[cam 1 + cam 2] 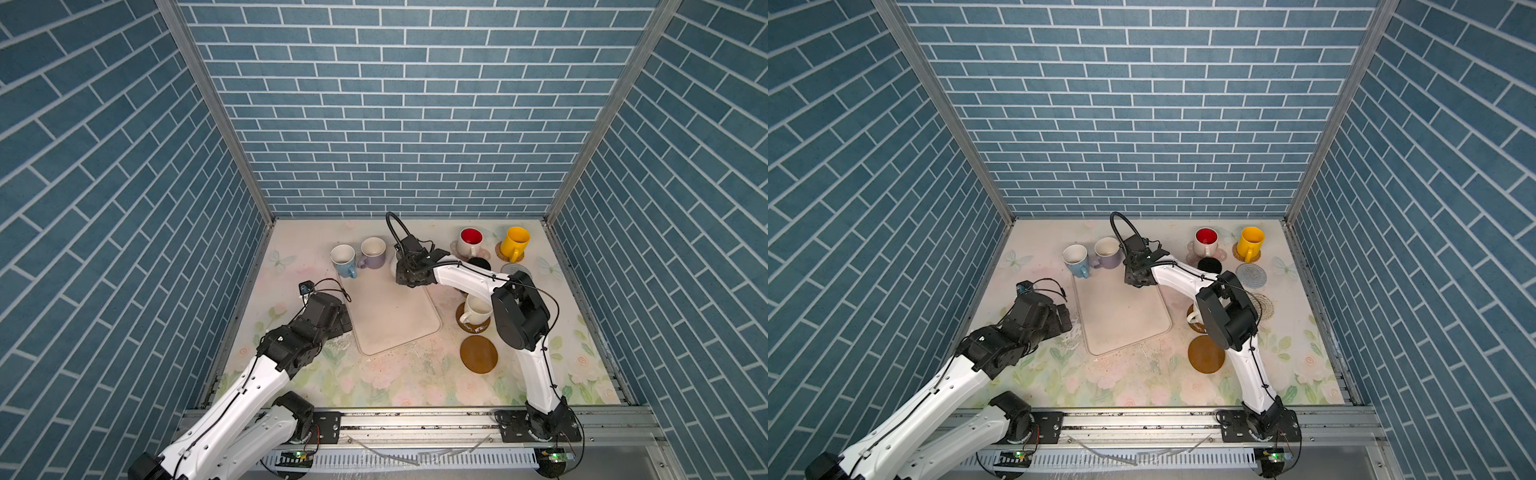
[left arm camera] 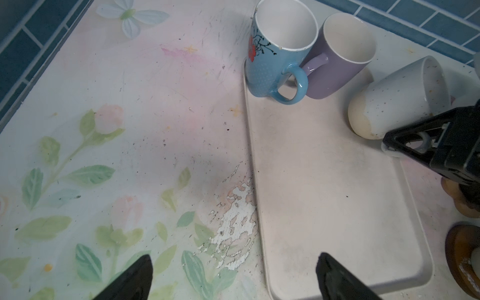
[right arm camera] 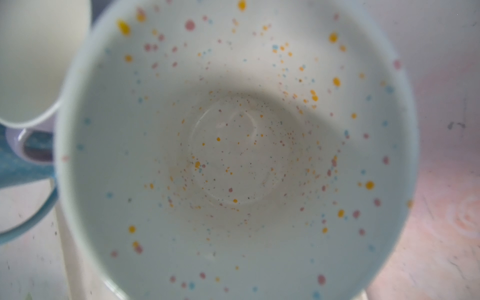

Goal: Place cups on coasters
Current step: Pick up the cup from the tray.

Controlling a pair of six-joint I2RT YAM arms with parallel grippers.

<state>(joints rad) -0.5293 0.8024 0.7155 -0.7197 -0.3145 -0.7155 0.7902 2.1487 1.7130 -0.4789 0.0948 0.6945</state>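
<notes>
My right gripper (image 1: 409, 270) hangs over the far end of the cream tray (image 1: 390, 320), shut on a speckled cream-white cup (image 2: 397, 98) that is tilted. The right wrist view looks straight into this cup (image 3: 233, 155). The light blue cup (image 1: 344, 259) and lavender cup (image 1: 372, 252) stand together at the tray's far left corner. My left gripper (image 2: 233, 275) is open and empty, raised beside the tray's left edge. The red-inside cup (image 1: 471, 242), the yellow cup (image 1: 514, 244) and another cream-white cup (image 1: 475, 309) each stand on a coaster.
A black cup (image 1: 478, 263) peeks out behind my right forearm. A bare brown disc coaster (image 1: 478, 354), a blue woven coaster (image 1: 1251, 275) and a whitish spiral coaster (image 1: 1264, 305) lie on the right. Blue brick walls close in three sides.
</notes>
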